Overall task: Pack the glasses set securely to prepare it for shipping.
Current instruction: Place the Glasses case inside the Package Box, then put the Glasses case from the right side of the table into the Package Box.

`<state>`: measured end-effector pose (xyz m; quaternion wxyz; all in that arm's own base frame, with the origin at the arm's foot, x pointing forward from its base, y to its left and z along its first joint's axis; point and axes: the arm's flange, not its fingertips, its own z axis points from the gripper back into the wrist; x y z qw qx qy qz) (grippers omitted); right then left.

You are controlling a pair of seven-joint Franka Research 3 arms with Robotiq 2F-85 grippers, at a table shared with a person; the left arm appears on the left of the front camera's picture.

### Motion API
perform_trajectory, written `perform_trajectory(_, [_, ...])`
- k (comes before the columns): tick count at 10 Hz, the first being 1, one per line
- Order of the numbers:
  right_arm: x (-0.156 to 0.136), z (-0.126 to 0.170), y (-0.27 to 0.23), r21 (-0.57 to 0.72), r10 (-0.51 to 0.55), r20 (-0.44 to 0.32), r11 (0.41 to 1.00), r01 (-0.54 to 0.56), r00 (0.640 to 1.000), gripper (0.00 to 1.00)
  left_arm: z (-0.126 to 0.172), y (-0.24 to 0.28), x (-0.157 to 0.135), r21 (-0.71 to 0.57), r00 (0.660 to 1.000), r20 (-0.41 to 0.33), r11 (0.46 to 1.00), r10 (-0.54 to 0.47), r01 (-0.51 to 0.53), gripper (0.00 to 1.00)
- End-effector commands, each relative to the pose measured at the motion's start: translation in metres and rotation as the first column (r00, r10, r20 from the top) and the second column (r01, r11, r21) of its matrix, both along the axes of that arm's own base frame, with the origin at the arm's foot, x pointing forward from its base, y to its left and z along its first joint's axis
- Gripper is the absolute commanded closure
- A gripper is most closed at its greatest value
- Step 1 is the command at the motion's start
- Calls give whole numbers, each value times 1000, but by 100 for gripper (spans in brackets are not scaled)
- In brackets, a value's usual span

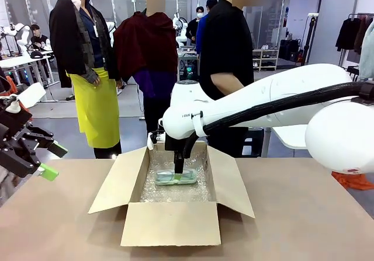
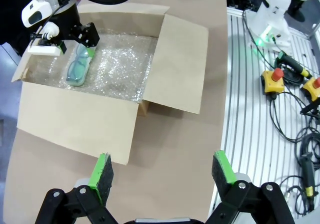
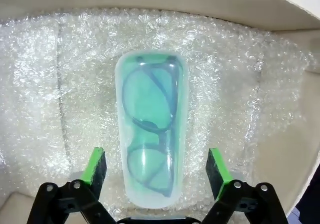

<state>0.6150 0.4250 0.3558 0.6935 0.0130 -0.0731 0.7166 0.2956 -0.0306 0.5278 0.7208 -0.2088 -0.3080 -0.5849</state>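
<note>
The mint-green glasses pack (image 1: 176, 178) (image 2: 78, 67) (image 3: 151, 134) lies flat on the bubble wrap (image 1: 175, 192) (image 3: 60, 83) lining the open cardboard box (image 1: 169, 223) (image 2: 180, 63). My right gripper (image 1: 178, 169) (image 2: 75, 44) (image 3: 155, 166) hangs inside the box just above the pack. It is open, and its green pads (image 3: 95, 165) stand on either side of the pack without touching it. My left gripper (image 1: 54, 160) (image 2: 163, 170) hovers open and empty over the table's left side, away from the box. The pink-framed pack is out of view.
All the box flaps are folded outward. A person (image 1: 228, 51) stands at the far side behind the box. In the left wrist view, yellow stop buttons (image 2: 272, 81) and cables lie on a slatted surface beyond the table (image 1: 304, 214) edge.
</note>
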Motion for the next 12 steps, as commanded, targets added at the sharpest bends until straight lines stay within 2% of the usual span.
perform_trajectory(1, [0,-5,1,-2,3,-1,1000,-3,1000,0,3,0,-1,-25,1000,-3,1000,-14,14,0])
perform_trajectory(12, [0,-5,1,-2,3,-1,1000,-3,1000,0,3,0,-1,-25,1000,-3,1000,-14,14,0])
